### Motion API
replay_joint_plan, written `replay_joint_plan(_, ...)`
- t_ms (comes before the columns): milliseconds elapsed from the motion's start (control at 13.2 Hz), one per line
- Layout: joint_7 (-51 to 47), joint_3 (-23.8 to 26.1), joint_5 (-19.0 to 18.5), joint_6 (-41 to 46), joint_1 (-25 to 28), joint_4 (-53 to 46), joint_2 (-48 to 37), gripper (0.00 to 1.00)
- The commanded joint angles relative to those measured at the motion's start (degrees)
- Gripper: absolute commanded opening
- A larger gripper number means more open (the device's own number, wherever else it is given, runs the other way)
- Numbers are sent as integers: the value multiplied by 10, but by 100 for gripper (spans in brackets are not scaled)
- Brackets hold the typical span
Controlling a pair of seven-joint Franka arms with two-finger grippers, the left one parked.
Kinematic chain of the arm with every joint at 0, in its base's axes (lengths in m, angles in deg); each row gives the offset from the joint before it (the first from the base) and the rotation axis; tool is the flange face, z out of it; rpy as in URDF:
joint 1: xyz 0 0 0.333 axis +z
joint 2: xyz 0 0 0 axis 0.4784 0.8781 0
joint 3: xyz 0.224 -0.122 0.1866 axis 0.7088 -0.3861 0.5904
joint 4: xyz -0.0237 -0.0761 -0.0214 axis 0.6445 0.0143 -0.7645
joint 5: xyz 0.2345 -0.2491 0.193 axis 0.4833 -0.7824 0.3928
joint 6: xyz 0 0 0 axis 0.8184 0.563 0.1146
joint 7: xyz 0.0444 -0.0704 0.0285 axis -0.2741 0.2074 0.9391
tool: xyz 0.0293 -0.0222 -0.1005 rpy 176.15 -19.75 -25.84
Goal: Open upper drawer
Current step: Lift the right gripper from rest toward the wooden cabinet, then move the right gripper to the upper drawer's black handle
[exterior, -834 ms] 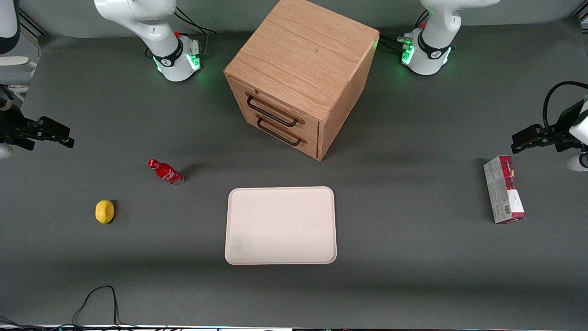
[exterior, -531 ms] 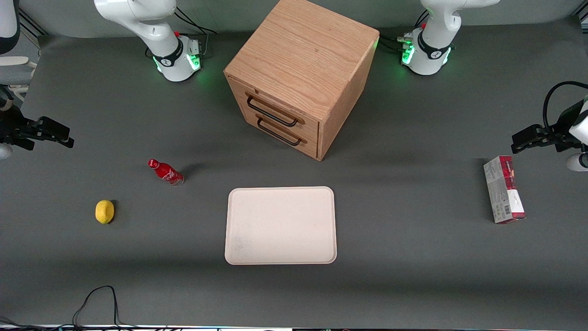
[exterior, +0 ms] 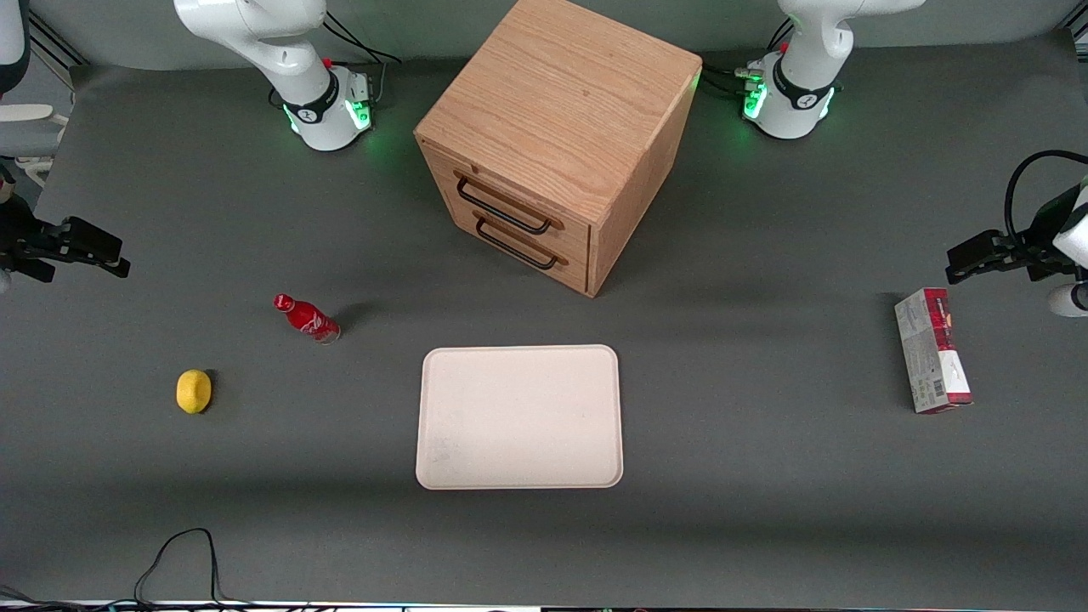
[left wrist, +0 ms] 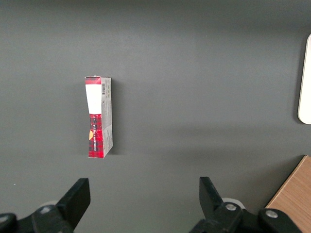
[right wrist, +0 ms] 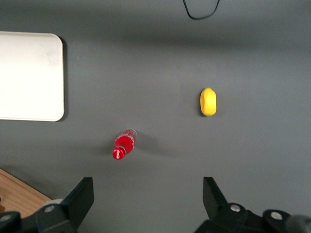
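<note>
A dark grey bench point(exterior: 765, 476) filled the front view, seen from above. At upper centre of the frame stood an oak cabinet point(exterior: 561, 110), turned at an angle, with two drawers stacked in its front face. The upper drawer point(exterior: 510, 200) was shut flush with the cabinet, its thin black handle point(exterior: 503, 210) lying just above the matching handle of the lower drawer point(exterior: 527, 246).

The gripper point(exterior: 81, 246) hung at the left edge of the frame, at mid-height – well apart from the cabinet and touching nothing. In the wrist view its two black fingers point(right wrist: 80, 199) stood wide apart, with only bare bench between them.

A small red bottle point(exterior: 306, 317) stood in the left half of the frame, nearer the camera than the cabinet. A yellow lemon point(exterior: 194, 391) lay lower and further left, well apart from the bottle. A pale, shallow tray point(exterior: 518, 416) sat at centre frame, in front of the cabinet and nearer the camera. At the right edge, a red and white carton point(exterior: 932, 350) lay flat on the bench – toward the parked arm's end. A black cable point(exterior: 183, 552) looped in at the lower left corner.
</note>
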Motion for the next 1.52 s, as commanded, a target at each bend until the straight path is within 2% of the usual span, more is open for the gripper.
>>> replay_joint_plan(0,-8,11,1,5,18,-67,52,100)
replay_joint_plan(303,-8,38,4,4,72,-118,103,100)
replay_joint_plan(683,-1,103,4,3,141,-116,122,100)
replay_joint_plan(1138,28,105,-6,-3,283,-94,141,100)
replay_joint_plan(1441,67,105,-6,-38,318,-48,124,100)
